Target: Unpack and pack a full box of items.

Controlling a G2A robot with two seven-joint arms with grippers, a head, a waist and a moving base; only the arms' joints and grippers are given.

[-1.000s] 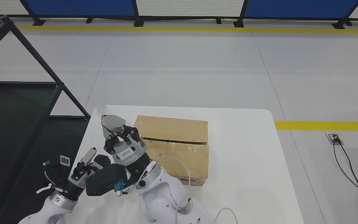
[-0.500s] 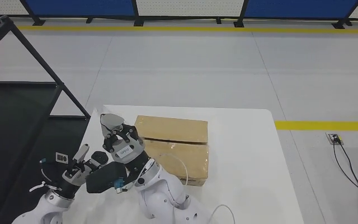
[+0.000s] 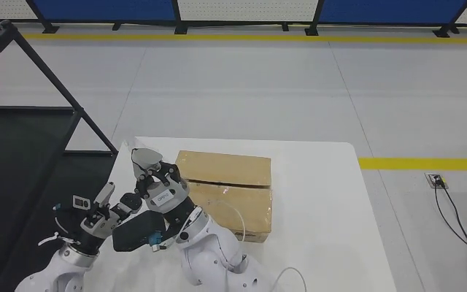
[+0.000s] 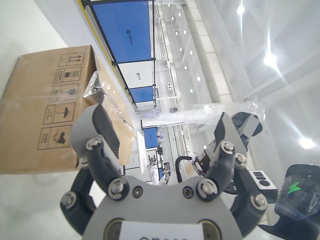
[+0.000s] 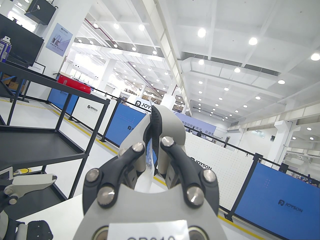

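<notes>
Top view: we see the cardboard box (image 3: 226,186) lying on the white table (image 3: 314,219), toward the table's far left part, with its top flaps down and a seam running across the lid. The left arm comes in from the near left corner, the right arm from the middle of the near side. The right gripper (image 3: 148,162) stands just beside the left end of the box, its tips raised and turned away from the robot. The left gripper (image 3: 120,198) sits nearer the robot, at the table's left edge and apart from the box.

Left wrist view: we note that the left gripper (image 4: 161,118) has its jaws spread wide with nothing between them, and it faces the printed end of the box (image 4: 45,101). Crinkled clear film (image 4: 95,87) clings to the box's upper corner. More clear film (image 4: 190,113) stretches toward the right gripper (image 4: 246,126), seen farther off.

Right wrist view: we find the right gripper (image 5: 153,116) pressed together, pinching a strip of the clear film (image 5: 150,168) that hangs down between its fingers (image 5: 172,126). The camera looks up toward the hall ceiling, with a black rack (image 5: 50,146) to one side. One pale finger of the left gripper (image 5: 32,179) shows low at the edge
</notes>
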